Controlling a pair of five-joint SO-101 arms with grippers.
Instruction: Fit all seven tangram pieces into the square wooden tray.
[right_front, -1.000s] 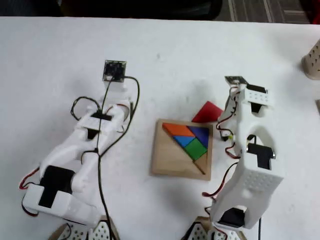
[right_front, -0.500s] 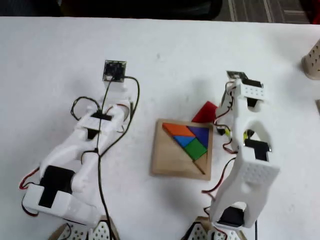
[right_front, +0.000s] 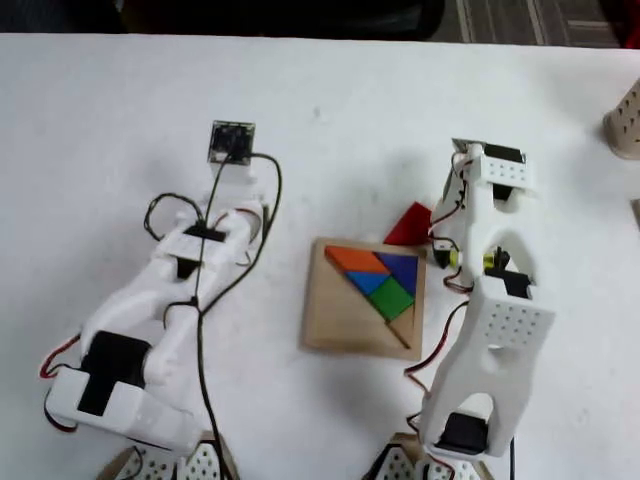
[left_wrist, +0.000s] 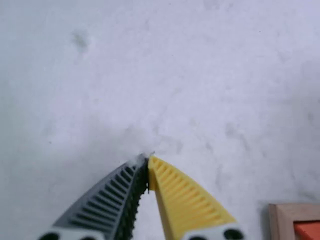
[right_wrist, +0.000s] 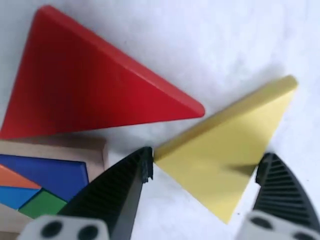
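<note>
Square wooden tray (right_front: 330, 325): flat on white worktop (right_front: 350, 100), between the two arms. Partly filled: orange piece (right_front: 355, 259), dark blue triangle (right_front: 402, 268), light blue piece (right_front: 368, 282) and green piece (right_front: 393, 298) packed into the far right half; wood-brown piece in the near right corner; remaining floor bare wood.

Red triangle (right_front: 412, 224): outside the tray, lying just beside its far right corner.

Yellow triangle (right_wrist: 225, 160): flat on worktop, just beside the red triangle, between the right pincer's fingers.

Right pincer (right_wrist: 202, 170): spread wide, one black finger at each side of the yellow triangle.

Left pincer (left_wrist: 148, 165): pressed together, tips low over bare worktop, left of the tray.
</note>
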